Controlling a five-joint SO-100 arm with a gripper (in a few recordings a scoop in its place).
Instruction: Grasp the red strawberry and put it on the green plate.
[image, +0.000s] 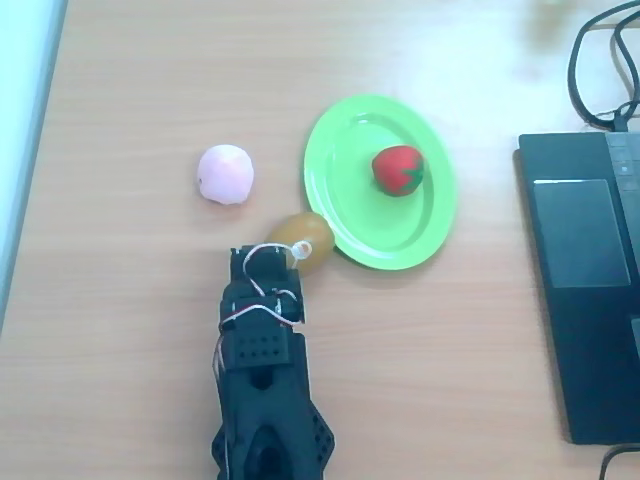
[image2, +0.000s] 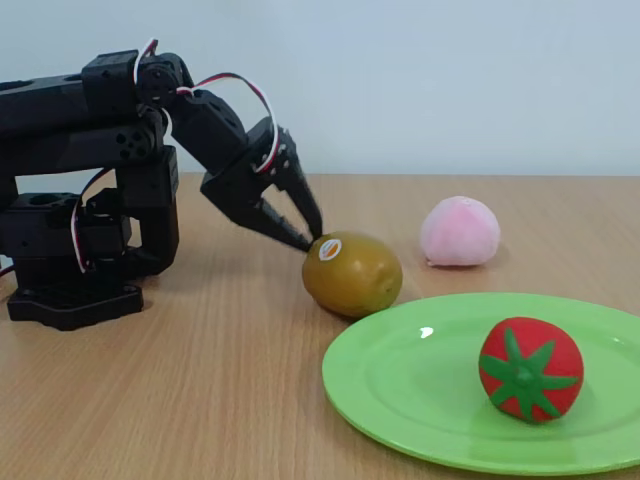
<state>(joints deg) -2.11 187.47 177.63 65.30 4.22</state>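
Red strawberry (image: 398, 169) resting on green plate (image: 345, 140) toward 2 o'clock of its centre, kiwi (image2: 352, 273) touching the rim at 7 o'clock, empty jaws (image2: 300, 222) nearly pressed together, tips at the kiwi.

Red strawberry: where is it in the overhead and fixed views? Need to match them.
Overhead view: the red strawberry lies on the green plate, right of centre in the picture, in the plate's upper right part.
Fixed view: the red strawberry sits at lower right, on the green plate, leafy cap towards the camera.
Shared landmark: the brown-yellow kiwi at the plate's rim, with the hand beside it.
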